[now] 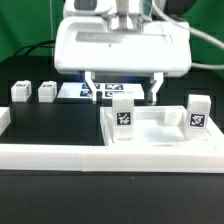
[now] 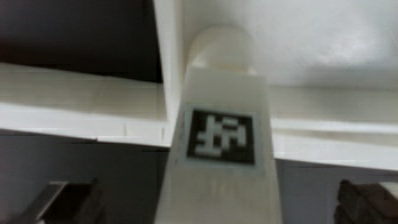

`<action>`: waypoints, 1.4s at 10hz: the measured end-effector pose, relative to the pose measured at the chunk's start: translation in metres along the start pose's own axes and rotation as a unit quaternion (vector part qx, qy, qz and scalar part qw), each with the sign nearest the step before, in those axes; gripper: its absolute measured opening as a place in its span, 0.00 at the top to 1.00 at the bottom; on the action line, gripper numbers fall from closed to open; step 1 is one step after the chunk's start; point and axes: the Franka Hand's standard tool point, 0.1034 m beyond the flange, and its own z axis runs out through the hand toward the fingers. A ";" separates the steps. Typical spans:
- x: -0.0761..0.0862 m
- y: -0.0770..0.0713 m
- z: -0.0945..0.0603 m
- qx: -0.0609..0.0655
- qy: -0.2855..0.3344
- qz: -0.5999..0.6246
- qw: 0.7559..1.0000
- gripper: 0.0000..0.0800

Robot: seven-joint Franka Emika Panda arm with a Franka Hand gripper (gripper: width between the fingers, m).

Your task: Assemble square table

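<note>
Two upright legs: the centre leg (image 1: pixel 122 113) and the corner leg (image 1: pixel 198 112) stand on the square tabletop (image 1: pixel 160 138), one at each of its two corners nearest the bench's front edge. Each shows a black-white tag.
Two loose legs: the outer loose leg (image 1: pixel 20 92) and the inner loose leg (image 1: pixel 47 92) sit side by side, close but apart. They are near the bench's far edge, toward the corner on the exterior view's left, well apart from the tabletop.
Tabletop place: white with a raised rim, it lies flat by the bench's front edge, toward the corner on the exterior view's right. It is just behind the border wall (image 1: pixel 100 158).
Gripper: the gripper (image 1: pixel 122 92) hangs over the middle of the bench, directly above the centre leg.
Jaws: released and spread wide. One finger (image 1: pixel 90 90) is on each side of the centre leg, and neither touches it.
Wrist view: the centre leg fills the middle with its tag facing the camera. The two dark fingertips (image 2: pixel 71 200) stand well clear of the leg on either side. The tabletop's rim runs across behind it.
Marker board: the marker board (image 1: pixel 105 90) lies flat by the bench's far edge, behind the gripper, partly hidden by the fingers.
Bench: the black bench (image 1: pixel 60 120) is bordered along its front edge by the long low white wall.
Seating of the legs: I cannot tell whether the upright legs are fully fixed in their sockets.
</note>
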 end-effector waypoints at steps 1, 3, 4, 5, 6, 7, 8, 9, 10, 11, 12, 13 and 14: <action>0.006 -0.002 -0.005 0.006 -0.020 0.014 1.000 0.19; 0.009 0.010 0.002 0.019 -0.103 0.040 0.994 0.19; 0.015 0.011 0.002 0.024 -0.127 0.052 0.990 0.19; 0.019 0.010 0.003 0.029 -0.143 0.056 0.988 0.19; 0.020 0.011 0.004 0.031 -0.153 0.059 0.986 0.19; 0.017 0.009 0.005 0.031 -0.157 0.060 0.985 0.19; 0.017 0.009 0.005 0.031 -0.157 0.060 0.985 0.19; 0.017 0.009 0.005 0.031 -0.157 0.060 0.985 0.19; 0.017 0.009 0.005 0.031 -0.157 0.060 0.985 0.19; 0.017 0.009 0.006 0.031 -0.158 0.060 0.985 0.19; 0.016 0.009 0.007 0.031 -0.159 0.060 0.985 0.19; -0.001 0.002 0.011 0.037 -0.203 0.074 0.976 0.19; -0.002 -0.001 0.014 0.040 -0.222 0.077 0.971 0.19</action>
